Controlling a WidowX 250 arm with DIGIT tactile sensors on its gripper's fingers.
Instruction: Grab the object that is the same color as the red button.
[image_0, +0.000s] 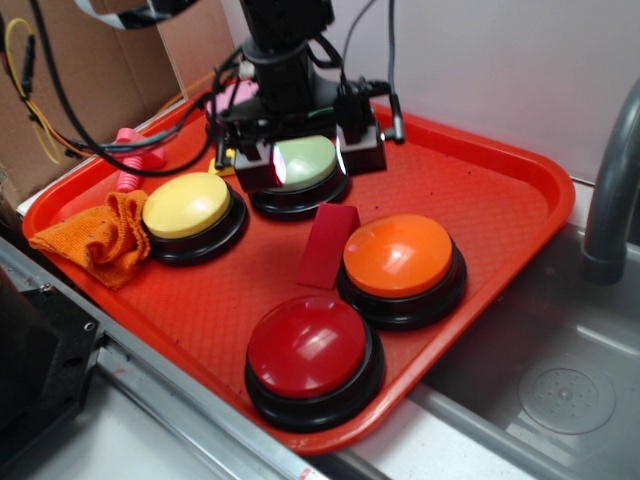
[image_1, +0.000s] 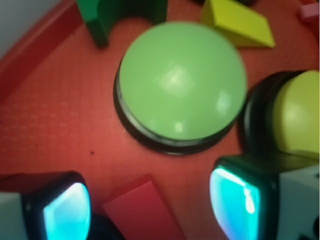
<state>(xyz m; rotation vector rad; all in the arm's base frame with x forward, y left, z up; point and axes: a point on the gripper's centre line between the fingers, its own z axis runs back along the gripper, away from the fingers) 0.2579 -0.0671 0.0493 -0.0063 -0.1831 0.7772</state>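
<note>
The red button (image_0: 306, 345), a glossy dark-red dome on a black base, sits at the front of the red tray (image_0: 480, 190). Just behind it the flat red block (image_0: 328, 245) lies on the tray between the orange button (image_0: 398, 255) and the green button (image_0: 305, 160). My gripper (image_0: 308, 165) hangs open over the green button, behind the block and apart from it. In the wrist view the red block (image_1: 145, 212) shows at the bottom edge, between my glowing fingertips (image_1: 235, 202), with the gripper (image_1: 150, 207) holding nothing. That view does not show the red button.
A yellow button (image_0: 187, 205) stands left of the green one. An orange cloth (image_0: 100, 235) and a pink bolt (image_0: 135, 155) lie at the tray's left. A yellow wedge (image_1: 240, 22) and a green arch block (image_1: 120, 15) sit behind the green button (image_1: 182, 87). A sink (image_0: 560, 390) and faucet (image_0: 610, 190) are on the right.
</note>
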